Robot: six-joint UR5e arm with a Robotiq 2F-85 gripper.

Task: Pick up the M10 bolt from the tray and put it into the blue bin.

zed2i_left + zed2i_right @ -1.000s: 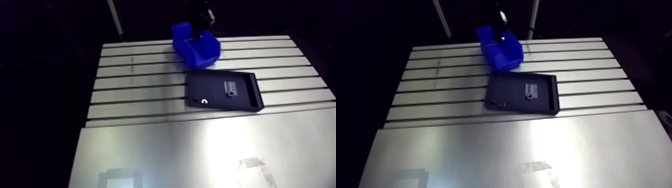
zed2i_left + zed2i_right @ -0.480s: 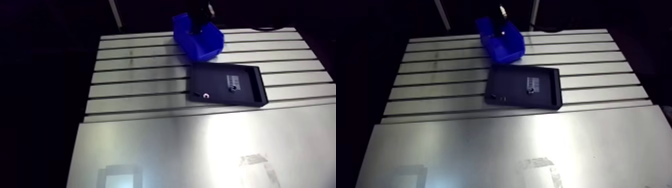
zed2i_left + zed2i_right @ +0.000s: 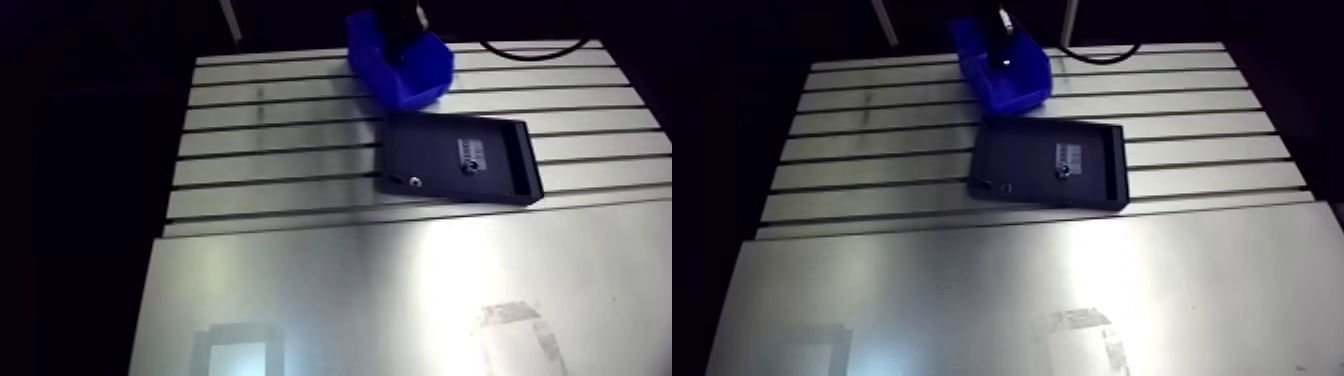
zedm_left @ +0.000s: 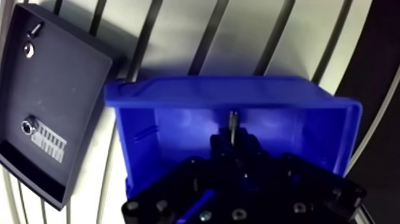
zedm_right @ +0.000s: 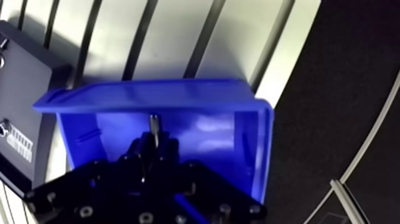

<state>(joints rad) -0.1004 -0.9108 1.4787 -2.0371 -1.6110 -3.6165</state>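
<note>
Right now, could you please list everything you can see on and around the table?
table: one, slotted aluminium, under everything
metal sheet: one, silver, nearer than the slots
blue bin: one, blue, far side of the table, beside the tray
tray: one, black, mid-table
small fasteners: three, metallic, in the tray, two at one end, one by the label
label: one, white, on the tray floor
M10 bolt: one, grey, in the pincer
pincer: one, black, shut on the bolt over the bin's opening

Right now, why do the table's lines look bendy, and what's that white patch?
Wrist view: the wide lens bends the slots of the slotted aluminium table. Arm view: the white patch is light glaring off the flat metal plate; the black gripper, shut on the metal bolt over the blue plastic bin, looks dim.
</note>
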